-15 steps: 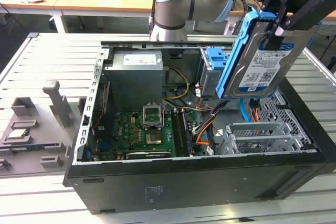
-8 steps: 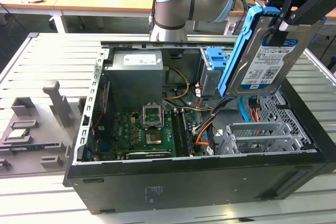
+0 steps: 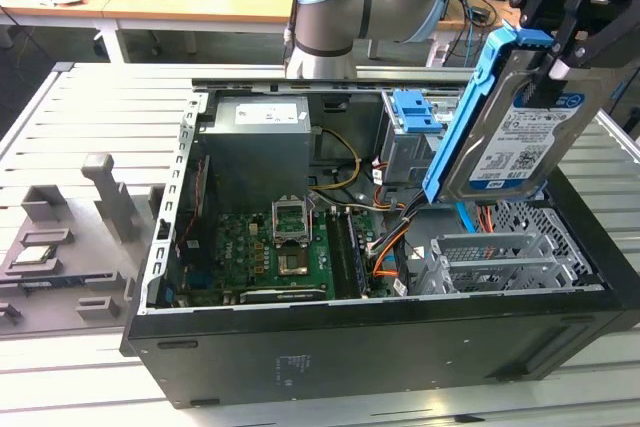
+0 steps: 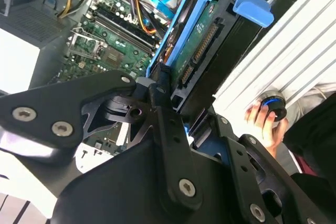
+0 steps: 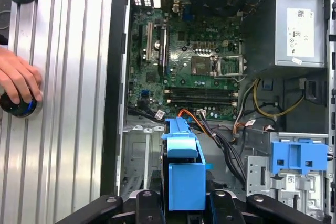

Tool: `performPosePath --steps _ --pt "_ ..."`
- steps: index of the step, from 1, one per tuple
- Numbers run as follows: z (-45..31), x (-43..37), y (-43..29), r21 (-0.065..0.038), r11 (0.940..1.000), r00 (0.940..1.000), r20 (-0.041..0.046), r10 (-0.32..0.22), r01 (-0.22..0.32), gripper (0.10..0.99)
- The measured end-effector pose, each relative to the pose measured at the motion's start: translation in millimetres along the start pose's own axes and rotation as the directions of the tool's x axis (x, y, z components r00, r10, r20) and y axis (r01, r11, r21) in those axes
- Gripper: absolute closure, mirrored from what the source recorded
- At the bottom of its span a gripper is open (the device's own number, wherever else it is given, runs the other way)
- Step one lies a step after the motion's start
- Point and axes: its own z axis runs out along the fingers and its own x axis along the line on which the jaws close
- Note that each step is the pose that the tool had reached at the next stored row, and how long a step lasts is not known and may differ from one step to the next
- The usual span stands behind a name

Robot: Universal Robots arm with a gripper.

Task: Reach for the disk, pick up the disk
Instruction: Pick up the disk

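**A:** You've got the disk (image 3: 515, 132) up out of the computer case (image 3: 400, 347) now, hanging tilted above the grey metal drive cage (image 3: 500, 257) on the exterior view's right. Your hand (image 3: 560, 42) is clenched on the disk's top end, black fingers (image 4: 168, 129) pinching its flat faces beside the bright blue plastic rail frame.

**B:** And that's your risk. You're gripping the faces at one end of a heavy, flat metal slab. As I judge it, the weight hangs well below the pinch, so a sudden swing could pivot it between the pads.

**A:** What's beneath it if it goes?

**B:** The perforated sheet-metal cage, a bundle of orange and black cables (image 3: 385, 247), and further to the exterior view's left the green motherboard (image 5: 194, 61) with its open processor socket. A hard corner landing there would do damage.

**A:** Watch the second wrist view too: the drive's circuit board and connector strip (image 4: 202, 51) face out bare, easy to scrape on a case edge.

**B:** One more. A person's hand (image 5: 18, 80) rests on a round black-and-blue knob (image 5: 18, 106) on the ribbed aluminium tabletop (image 5: 68, 103), just beside the case. Keep your travel clear of it.

**A:** The label face is glossy silver-grey with blue and white print, slick all round.
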Motion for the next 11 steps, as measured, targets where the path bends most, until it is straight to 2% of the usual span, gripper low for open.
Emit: performPosePath --steps 3,5,8,11 --pt "0.8 9.5 -0.7 -0.002 1.0000 1.0000 0.0001 0.001 -0.001 0.718" --pt "2.0 12.7 -1.6 -0.002 1.0000 1.0000 0.0009 0.008 -0.008 0.718" --pt "3.6 13.7 -3.0 -0.003 0.9995 0.9995 0.0024 0.032 -0.032 0.718" --pt "6.4 14.1 -9.3 -0.005 0.9993 0.9994 0.0027 0.036 -0.036 0.718"
